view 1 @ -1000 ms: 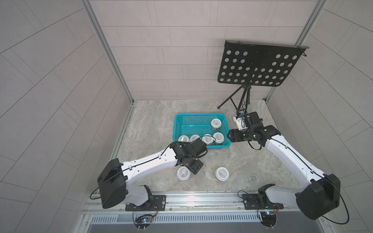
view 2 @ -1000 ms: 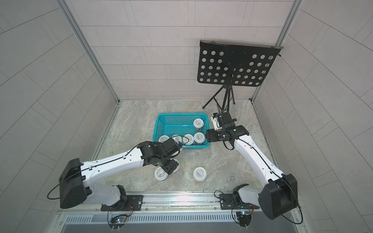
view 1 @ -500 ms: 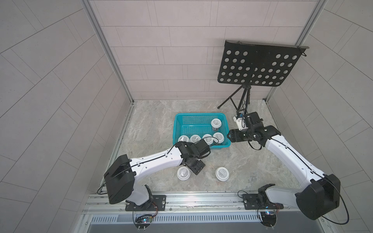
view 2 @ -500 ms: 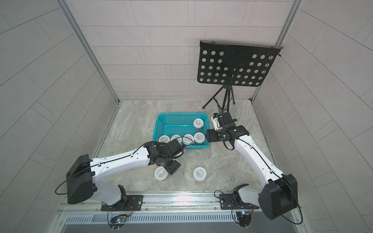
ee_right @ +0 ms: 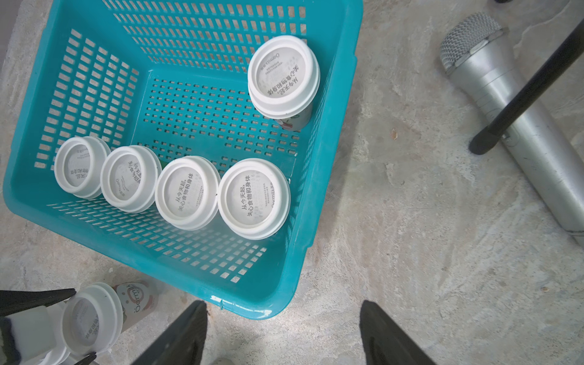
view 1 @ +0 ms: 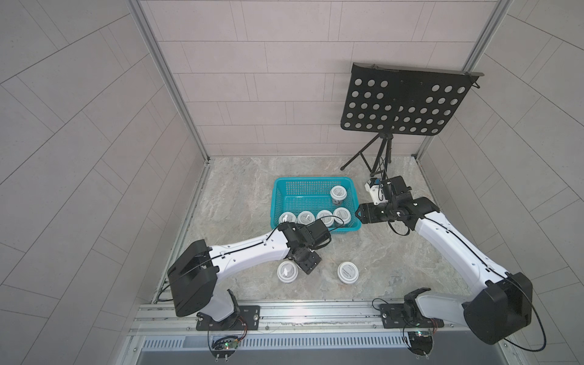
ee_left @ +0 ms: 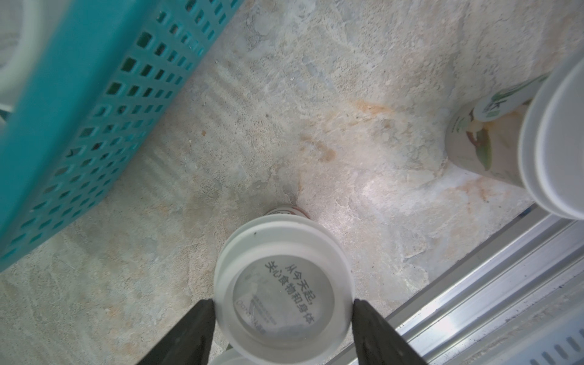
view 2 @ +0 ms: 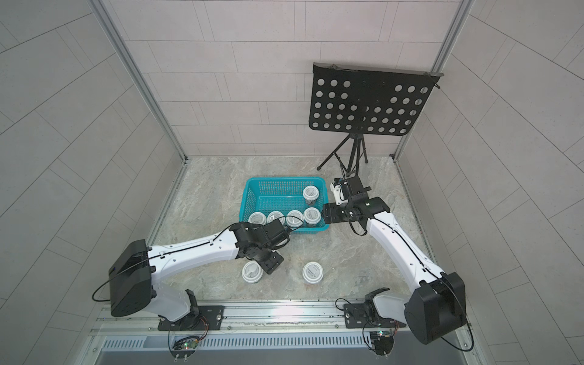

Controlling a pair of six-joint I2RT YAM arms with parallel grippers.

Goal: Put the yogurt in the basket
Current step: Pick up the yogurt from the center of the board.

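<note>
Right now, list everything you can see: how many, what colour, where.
teal perforated plastic basket: one, teal, mid-floor.
white-lidded yogurt cups: eight, white lids; five inside the basket, three outside its near wall.
black perforated music stand: one, black, far right corner.
silver metal microphone: one, silver, floor right of the basket.
white robot arms: two, white, near rail.
left gripper: one, black, shut on an outside cup.
right gripper: one, black, open, by the basket's right wall.
</note>
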